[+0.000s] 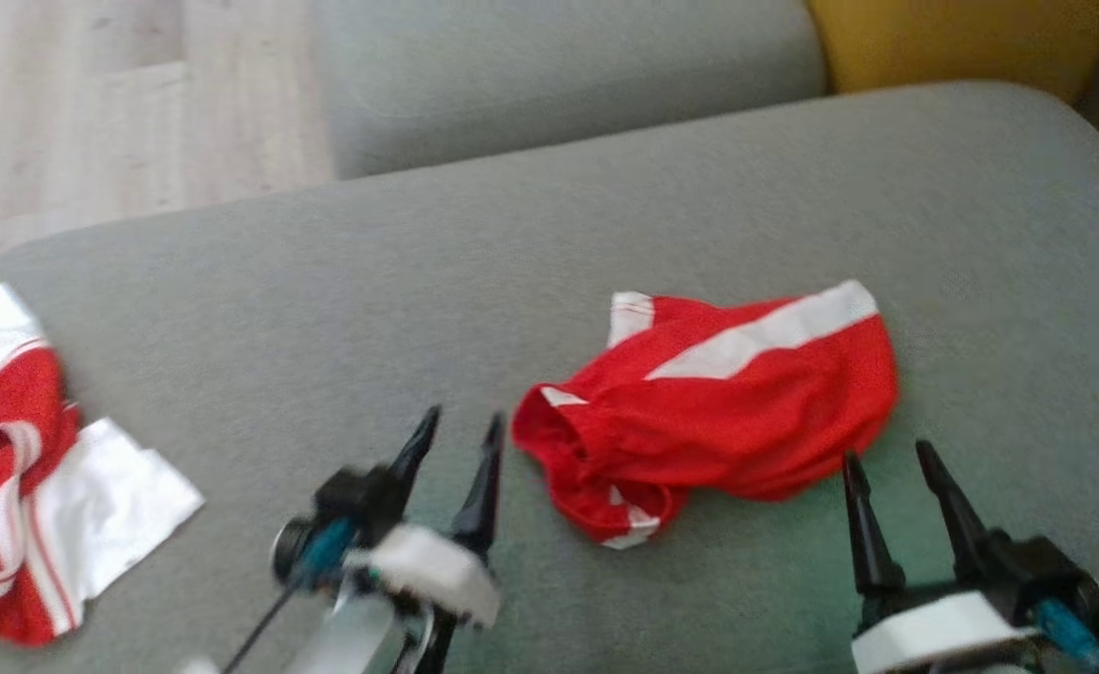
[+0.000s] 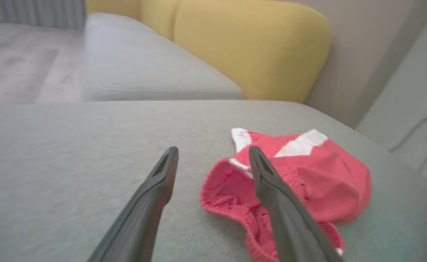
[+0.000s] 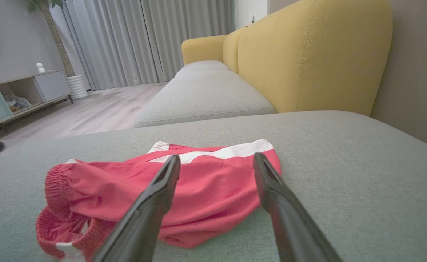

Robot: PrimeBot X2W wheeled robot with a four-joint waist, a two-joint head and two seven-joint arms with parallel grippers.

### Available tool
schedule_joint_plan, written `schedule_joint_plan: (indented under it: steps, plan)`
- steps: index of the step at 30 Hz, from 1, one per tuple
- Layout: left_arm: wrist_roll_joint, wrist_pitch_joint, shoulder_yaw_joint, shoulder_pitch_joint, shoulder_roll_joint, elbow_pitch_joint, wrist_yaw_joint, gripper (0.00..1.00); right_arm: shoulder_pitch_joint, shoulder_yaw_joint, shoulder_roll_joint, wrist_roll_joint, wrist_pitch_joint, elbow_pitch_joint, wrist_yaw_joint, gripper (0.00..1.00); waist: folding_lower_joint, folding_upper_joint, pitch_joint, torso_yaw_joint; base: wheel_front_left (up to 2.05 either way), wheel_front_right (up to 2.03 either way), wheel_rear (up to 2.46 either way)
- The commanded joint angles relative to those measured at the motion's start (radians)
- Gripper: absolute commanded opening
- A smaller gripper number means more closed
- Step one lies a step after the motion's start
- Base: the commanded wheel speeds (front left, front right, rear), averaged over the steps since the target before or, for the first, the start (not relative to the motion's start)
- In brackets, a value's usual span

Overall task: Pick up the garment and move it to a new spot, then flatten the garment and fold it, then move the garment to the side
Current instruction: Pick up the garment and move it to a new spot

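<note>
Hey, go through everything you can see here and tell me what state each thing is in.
Red shorts: crumpled on the grey cushion, waistband bunched, not held.
Red and white garment: rumpled heap at the cushion's left edge, untouched.
Left gripper: open, empty, beside the shorts.
Right gripper: open, empty, by the shorts' near edge.

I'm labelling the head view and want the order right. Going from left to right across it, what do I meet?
red and white garment → left tool → red shorts → right tool
</note>
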Motion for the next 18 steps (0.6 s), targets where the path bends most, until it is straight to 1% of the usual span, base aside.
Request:
schedule_joint_plan:
  steps: [1,5,6,8,12,18]
  plan:
    - [0.049,-0.012,0.097,0.055,0.004,-0.088,0.022,1.0,-0.01,0.013,-0.005,-0.004,-0.004,-0.031,-0.001,1.0,0.0001,0.0,-0.043,0.064,0.0,0.0,0.0]
    - [0.16,-0.012,0.248,0.212,-0.02,-0.246,0.049,1.0,0.022,-0.003,-0.005,0.007,-0.004,-0.037,-0.001,1.0,0.0001,0.0,-0.069,0.111,0.0,0.0,0.0]
    - [0.16,-0.012,0.248,0.212,-0.02,-0.246,0.049,1.0,0.022,-0.003,-0.005,0.007,-0.004,-0.037,-0.001,1.0,0.0001,0.0,-0.069,0.111,0.0,0.0,0.0]
    - [0.208,-0.012,0.303,0.276,-0.031,-0.309,0.051,1.0,0.035,-0.005,-0.005,0.016,-0.004,-0.037,-0.001,1.0,0.0001,0.0,-0.083,0.129,0.0,0.0,0.0]
    - [0.282,-0.012,0.367,0.376,-0.044,-0.383,0.034,1.0,0.062,-0.008,-0.005,0.03,-0.004,-0.041,-0.001,1.0,0.0001,0.0,-0.11,0.155,0.0,0.0,0.0]
    - [0.347,-0.012,0.419,0.437,-0.049,-0.404,0.008,1.0,0.086,-0.016,-0.005,0.04,-0.004,-0.047,-0.001,1.0,0.0001,0.0,-0.129,0.176,0.0,0.0,0.0]
